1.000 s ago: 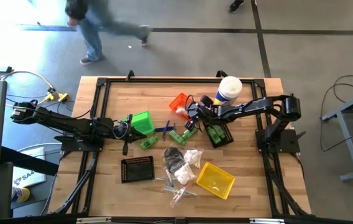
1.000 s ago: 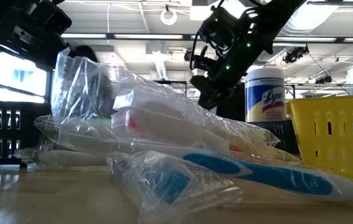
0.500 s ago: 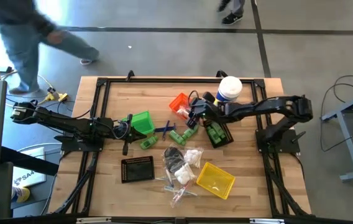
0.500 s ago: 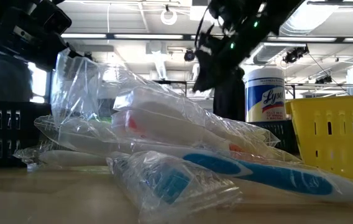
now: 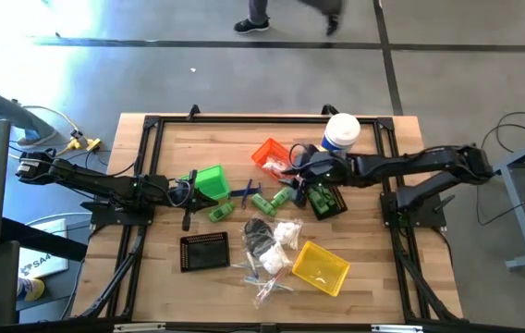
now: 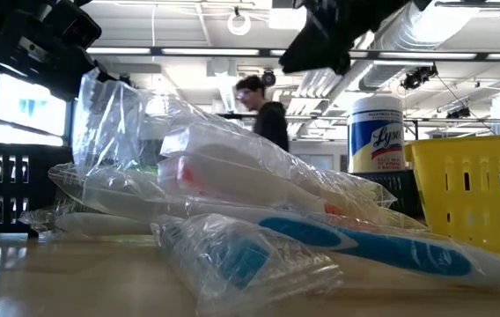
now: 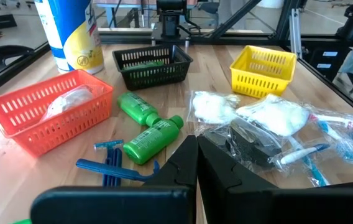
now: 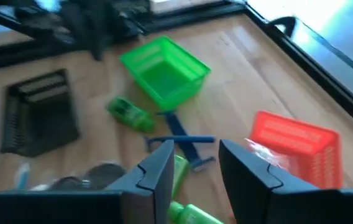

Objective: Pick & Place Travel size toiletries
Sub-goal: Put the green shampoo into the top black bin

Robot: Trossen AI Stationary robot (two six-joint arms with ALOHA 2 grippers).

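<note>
Our right gripper (image 8: 192,165) hung with parted, empty fingers above green bottles (image 8: 130,115); the orange bin (image 7: 46,115) beside it already held a white packet (image 7: 68,102). Wrapped toothbrushes (image 6: 320,233) remained unsorted. The left gripper (image 7: 195,149) waited closed.

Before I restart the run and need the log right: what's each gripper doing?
Left gripper: shut, empty, parked by the green bin.
Right gripper: open, holding nothing, above the green bottles.

Green mini bottles (image 7: 146,124), white packets (image 7: 270,114), wrapped toothbrushes (image 6: 364,242) — scattered mid-table
</note>
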